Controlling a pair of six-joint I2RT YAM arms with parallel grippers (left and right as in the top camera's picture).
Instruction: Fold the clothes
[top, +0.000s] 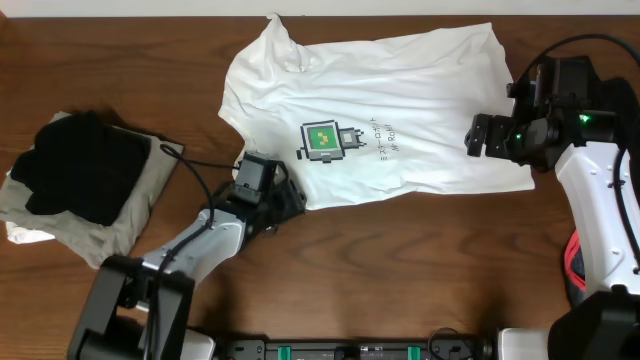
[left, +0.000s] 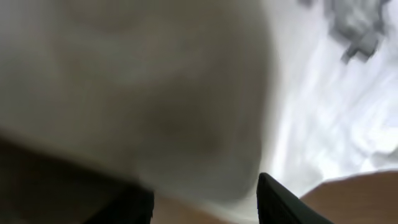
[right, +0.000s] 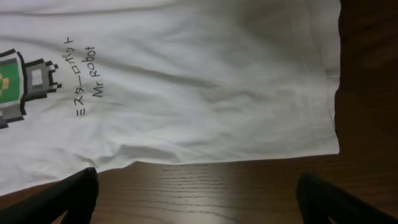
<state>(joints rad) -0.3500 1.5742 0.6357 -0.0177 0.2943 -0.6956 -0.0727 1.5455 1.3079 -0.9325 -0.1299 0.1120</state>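
The white T-shirt (top: 400, 90) lies spread flat on the wooden table, its green robot logo (top: 325, 140) and dark lettering facing up. My left gripper (top: 290, 200) sits low at the shirt's near left corner. In the left wrist view its jaws (left: 199, 193) stand apart, with a blurred fold of white cloth (left: 155, 93) bulging right at the fingertips and bare wood between them. My right gripper (top: 478, 135) hovers over the shirt's right edge. Its jaws (right: 199, 193) are wide open above the cloth, just inside the shirt's edge (right: 186, 93).
A black garment (top: 80, 165) lies on a folded beige one (top: 140, 210) at the table's left. A red cable (top: 572, 260) hangs by the right arm's base. Bare wood (top: 400, 270) runs along the front of the table.
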